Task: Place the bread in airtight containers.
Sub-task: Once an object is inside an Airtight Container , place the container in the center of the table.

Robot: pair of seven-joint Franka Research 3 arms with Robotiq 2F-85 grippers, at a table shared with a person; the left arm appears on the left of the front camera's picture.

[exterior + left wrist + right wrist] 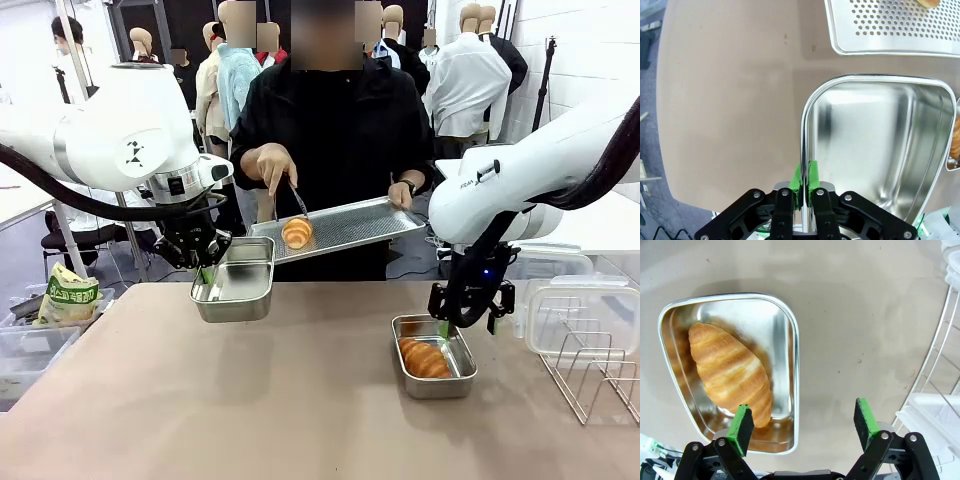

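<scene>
An empty pan (875,150) is clamped at its rim by the tightly closed left pincer (804,186). The tray's (880,30) croissant (929,2) is cut off at the wrist view's edge. The second croissant (730,371) is laid in the other pan (796,370), beneath the wide-spread, empty right pincer (805,422).

Pan croissant (730,372): golden-brown with paler ridged bands.
Tray croissant (297,233): golden-brown.
Empty pan (875,145) and filled pan (776,325): mirror-bright silver.
Tray (890,25): silver, with a regular grid of round holes.
Table (300,400): plain tan.
Left gripper (806,176) and right gripper (802,422): black, with green pads (741,422).
Robot arms (130,140): white.
Person's top (340,130): black.
</scene>
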